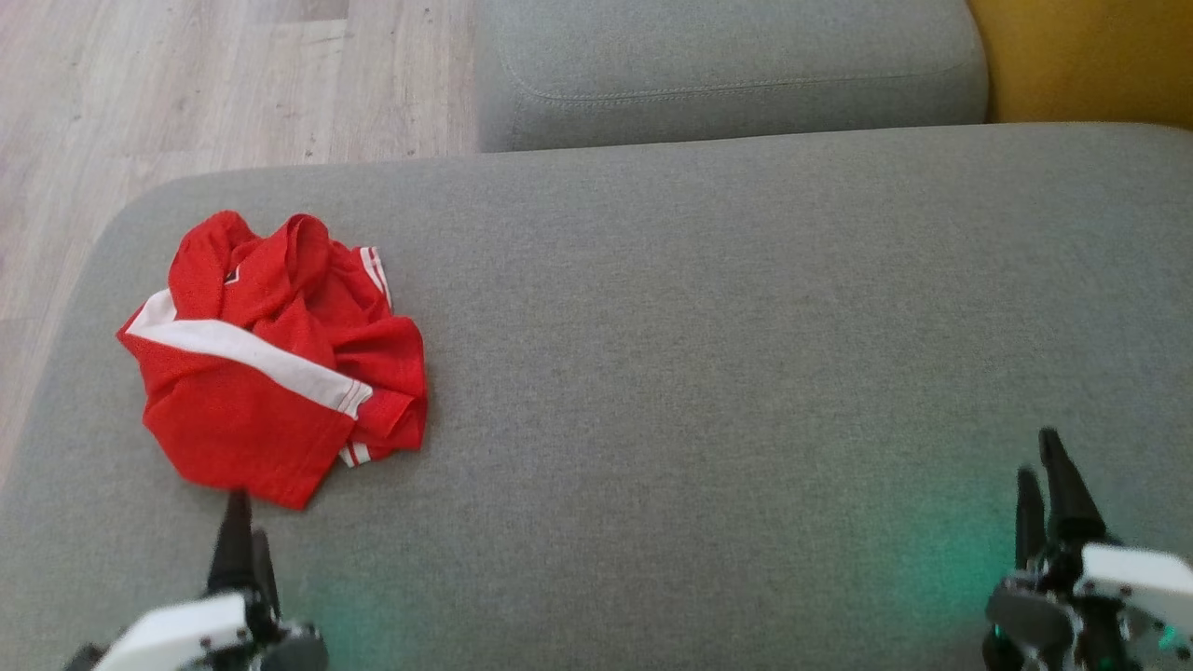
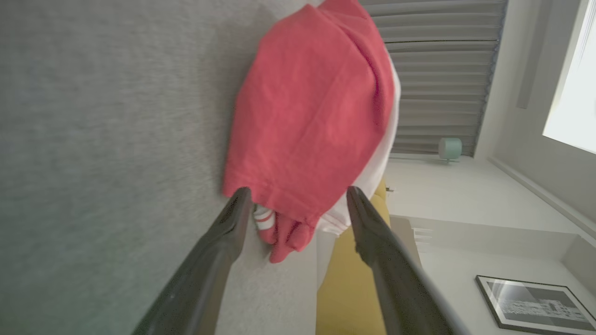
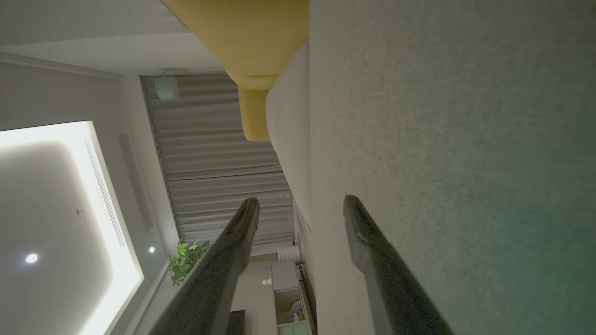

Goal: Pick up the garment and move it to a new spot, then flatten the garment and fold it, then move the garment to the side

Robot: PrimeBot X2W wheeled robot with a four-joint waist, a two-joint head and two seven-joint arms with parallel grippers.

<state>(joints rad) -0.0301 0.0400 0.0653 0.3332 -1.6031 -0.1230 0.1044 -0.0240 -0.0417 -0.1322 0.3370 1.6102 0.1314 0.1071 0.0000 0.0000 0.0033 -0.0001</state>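
Grey sofa seat (image 1: 708, 326): broad, flat fabric surface.
Red garment (image 1: 270, 363): crumpled heap with white stripes, lying on the seat's left part, near the edge.
Left gripper (image 1: 248, 517): fingers spread, nothing held; tips just short of the heap's near corner, heap straight ahead along the fingers.
Right gripper (image 1: 1037, 454): fingers spread, empty, well apart from the heap.
Nearer arm: left, the likely one for the pick.

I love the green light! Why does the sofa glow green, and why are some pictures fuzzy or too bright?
Head view: the sofa glows green near the left gripper and right gripper, probably their lights; the right gripper looks smeared. Left wrist view: the red garment is fuzzy, the lit ceiling washed white. Right wrist view: the ceiling light glares; the sofa is dim, greenish.
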